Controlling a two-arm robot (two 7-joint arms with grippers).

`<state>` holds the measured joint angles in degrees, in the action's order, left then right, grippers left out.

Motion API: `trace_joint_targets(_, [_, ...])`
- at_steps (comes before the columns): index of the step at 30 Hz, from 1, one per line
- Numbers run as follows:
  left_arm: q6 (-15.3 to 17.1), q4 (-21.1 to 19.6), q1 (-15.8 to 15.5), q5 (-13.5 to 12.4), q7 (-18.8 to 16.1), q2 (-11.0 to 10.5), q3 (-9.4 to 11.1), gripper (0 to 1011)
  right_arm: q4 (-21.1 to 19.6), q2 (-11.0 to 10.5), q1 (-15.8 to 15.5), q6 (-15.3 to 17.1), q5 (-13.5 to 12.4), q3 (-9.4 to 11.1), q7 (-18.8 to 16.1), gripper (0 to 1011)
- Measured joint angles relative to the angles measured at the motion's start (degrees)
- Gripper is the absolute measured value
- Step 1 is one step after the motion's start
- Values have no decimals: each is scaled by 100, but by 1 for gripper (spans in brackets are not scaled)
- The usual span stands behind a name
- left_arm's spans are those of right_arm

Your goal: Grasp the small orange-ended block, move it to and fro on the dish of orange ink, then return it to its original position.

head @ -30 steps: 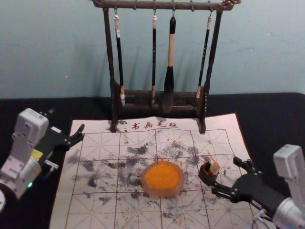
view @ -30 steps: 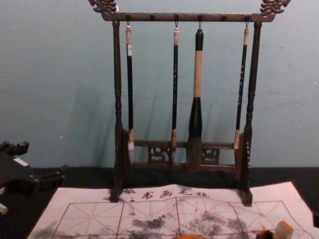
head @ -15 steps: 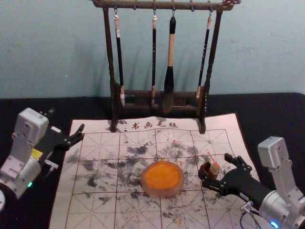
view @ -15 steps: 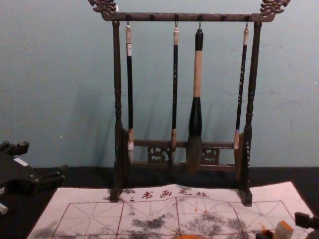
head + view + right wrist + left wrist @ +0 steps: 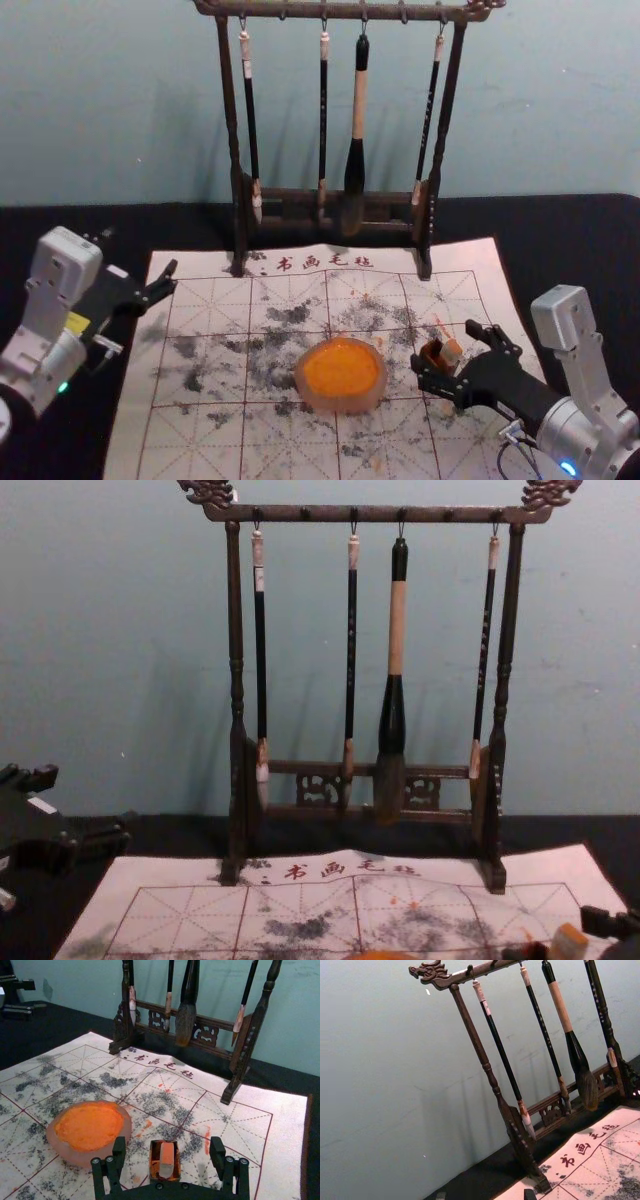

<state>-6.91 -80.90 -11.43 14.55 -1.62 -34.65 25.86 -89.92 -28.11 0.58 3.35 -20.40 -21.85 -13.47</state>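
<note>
The block (image 5: 452, 352), pale with an orange end, leans in a small dark, orange-stained box (image 5: 432, 354) on the mat. My right gripper (image 5: 444, 347) is open around the box. In the right wrist view, the block (image 5: 166, 1156) and its box (image 5: 154, 1161) lie between the spread fingers of my right gripper (image 5: 168, 1141), apart from both. To their left, a round translucent dish (image 5: 340, 405) holds orange ink (image 5: 342, 368). My left gripper (image 5: 140, 252) stays parked, open, at the mat's far left corner; the left wrist view catches its tips (image 5: 485, 1195).
A dark wooden rack (image 5: 236, 690) with several hanging brushes, including a thick one (image 5: 391, 720), stands at the mat's back edge. The ink-stained calligraphy mat (image 5: 200, 440) lies on a black tabletop (image 5: 580, 240). Behind the rack is a wall (image 5: 120, 630).
From the right, my right gripper has come in over the mat, and its open fingers now reach to either side of the box. The block, dish and left arm have stayed where they were.
</note>
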Motion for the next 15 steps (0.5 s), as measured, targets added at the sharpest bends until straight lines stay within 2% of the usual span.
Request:
trace_joint_targets(9, [0,0,0,0,0,0,0,1010,0,-5,1,-1,-10,-1,-1,1002])
trace_joint_targets(15, [0,0,0,0,0,0,0,1010,-1,-8,2,-1,-25,-4,-4,866])
